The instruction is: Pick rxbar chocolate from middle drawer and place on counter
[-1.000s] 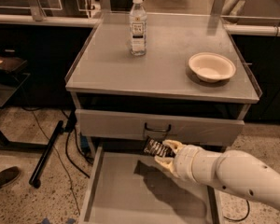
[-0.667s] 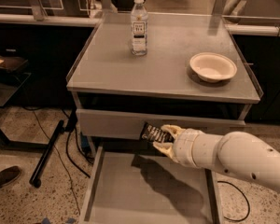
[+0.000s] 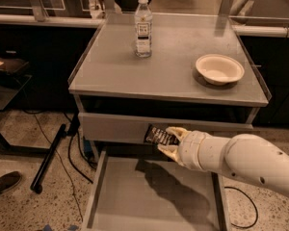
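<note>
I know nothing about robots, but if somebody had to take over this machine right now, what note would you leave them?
End effector: shut on the small flat dark-wrapped rxbar chocolate, held in front of the closed grey drawer front, above the open drawer.
Wide shallow grey metal middle drawer: pulled out, nothing lying on its floor.
Broad flat grey metal counter: holds a clear labelled plastic bottle at the back and a pale round bowl on the right.
Done: bar grasped and out of the drawer.
Left: raise it above the counter edge and set it down, probably on the bare front-left area.
</note>
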Robot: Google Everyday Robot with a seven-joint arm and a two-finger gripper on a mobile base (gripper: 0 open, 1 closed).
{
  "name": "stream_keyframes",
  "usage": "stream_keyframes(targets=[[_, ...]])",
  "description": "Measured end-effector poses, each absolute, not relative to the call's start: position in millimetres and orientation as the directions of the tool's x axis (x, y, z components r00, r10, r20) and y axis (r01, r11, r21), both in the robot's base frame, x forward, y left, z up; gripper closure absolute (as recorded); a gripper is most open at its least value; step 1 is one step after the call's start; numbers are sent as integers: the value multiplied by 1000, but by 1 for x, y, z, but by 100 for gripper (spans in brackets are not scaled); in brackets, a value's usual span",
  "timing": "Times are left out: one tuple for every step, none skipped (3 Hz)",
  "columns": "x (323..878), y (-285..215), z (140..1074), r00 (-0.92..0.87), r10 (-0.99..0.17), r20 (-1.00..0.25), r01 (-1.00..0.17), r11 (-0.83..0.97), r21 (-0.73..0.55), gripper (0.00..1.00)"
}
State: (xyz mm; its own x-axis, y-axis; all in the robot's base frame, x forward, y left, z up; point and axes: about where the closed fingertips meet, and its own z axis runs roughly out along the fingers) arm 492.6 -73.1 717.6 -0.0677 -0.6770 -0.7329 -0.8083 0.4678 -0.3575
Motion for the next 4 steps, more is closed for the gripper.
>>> stream_keyframes(targets=[[506, -72, 747, -21, -682, -731, -789, 461, -407, 100], [521, -73, 786, 42, -700, -713, -766, 435, -473, 100], [532, -77, 878, 150, -766, -625, -716, 351, -603, 100], [536, -74, 865, 132, -757, -640, -728, 365, -581, 100]])
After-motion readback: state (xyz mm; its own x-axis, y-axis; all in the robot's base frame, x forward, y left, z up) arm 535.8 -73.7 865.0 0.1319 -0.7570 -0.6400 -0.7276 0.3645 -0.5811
